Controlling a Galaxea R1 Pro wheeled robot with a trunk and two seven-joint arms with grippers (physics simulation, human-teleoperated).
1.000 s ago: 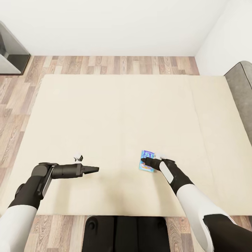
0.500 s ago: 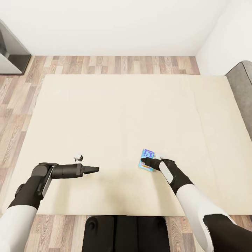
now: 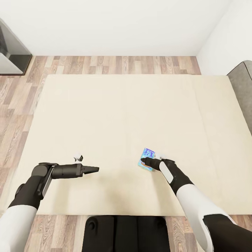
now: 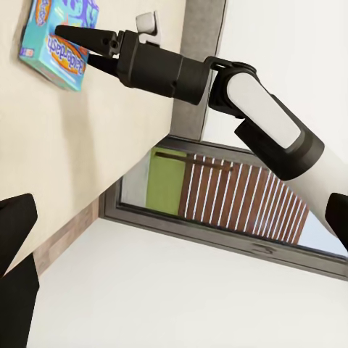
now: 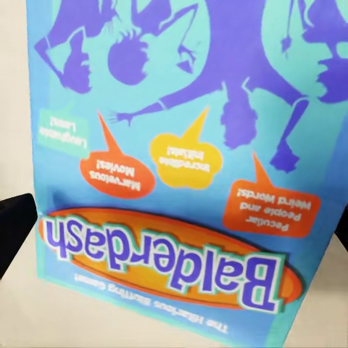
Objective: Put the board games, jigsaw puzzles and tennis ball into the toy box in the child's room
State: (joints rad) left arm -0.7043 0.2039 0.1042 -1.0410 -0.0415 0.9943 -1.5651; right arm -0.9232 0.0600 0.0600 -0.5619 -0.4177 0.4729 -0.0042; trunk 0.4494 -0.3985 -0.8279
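One small, mostly blue board game (image 3: 149, 155) lies flat on the beige bed (image 3: 119, 108), near its front edge. My right gripper (image 3: 143, 161) is low over the game's near edge. In the right wrist view the printed lid (image 5: 181, 145) is very close, with dark fingers (image 5: 14, 225) apart at either side, so this gripper is open. The left wrist view shows the same game (image 4: 58, 58) under the right gripper (image 4: 76, 43). My left gripper (image 3: 96, 169) hovers over bare mattress to the left, open and holding nothing.
A grey headboard (image 3: 242, 91) rises at the bed's right side. Wood-plank floor (image 3: 115, 64) runs between the bed and the white wall. A dark-framed panel (image 3: 10, 56) stands at the far left. My dark base (image 3: 126, 232) sits against the bed's front edge.
The whole view has drifted slightly, so the camera moved. Both arms keep the same places, and the board game has turned a little clockwise.
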